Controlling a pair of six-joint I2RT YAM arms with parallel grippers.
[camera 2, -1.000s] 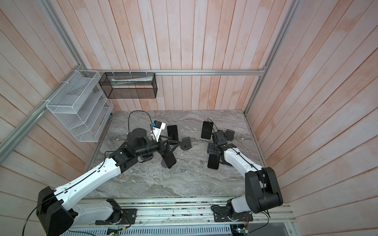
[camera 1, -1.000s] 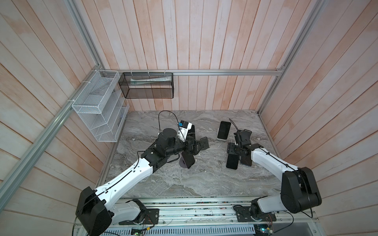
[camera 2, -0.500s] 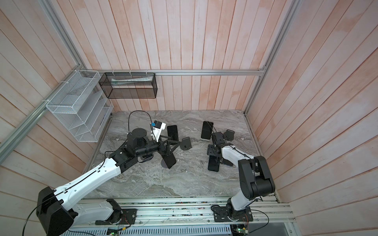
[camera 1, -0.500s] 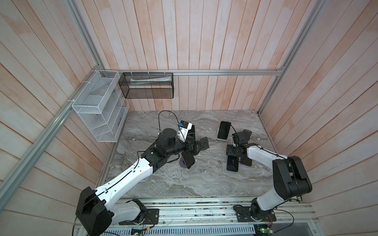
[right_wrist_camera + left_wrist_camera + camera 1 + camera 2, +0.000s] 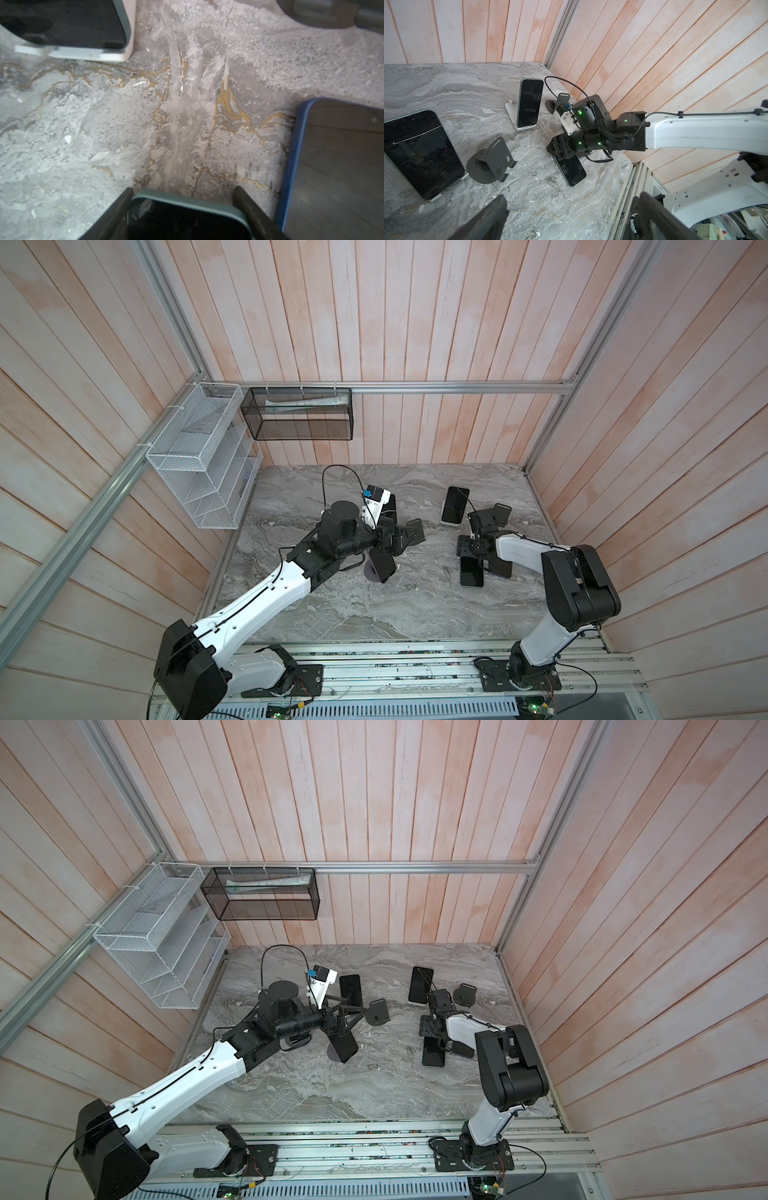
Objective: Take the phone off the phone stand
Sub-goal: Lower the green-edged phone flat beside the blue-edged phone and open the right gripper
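A dark phone in a green case point(image 5: 187, 220) sits between the fingers of my right gripper point(image 5: 182, 191), which is shut on its edges. In both top views the phone point(image 5: 471, 576) point(image 5: 434, 1052) lies low on the marble table, reaching toward the front from the right gripper point(image 5: 471, 549) point(image 5: 432, 1029). An empty black phone stand point(image 5: 496, 514) stands behind that gripper. My left gripper point(image 5: 405, 537) point(image 5: 571, 218) hovers open at the table's middle, holding nothing.
A blue-cased phone point(image 5: 500, 568) point(image 5: 336, 166) lies flat beside the held one. Another phone rests on a white stand point(image 5: 455, 506) point(image 5: 529, 105). Near the left gripper are an empty black stand point(image 5: 494, 160), a big phone on a white stand point(image 5: 419, 151) and a phone on a round stand point(image 5: 382, 566).
The right arm's elbow has swung inward while its gripper stays on the phone, which has slid slightly toward the front. The left arm has not moved.
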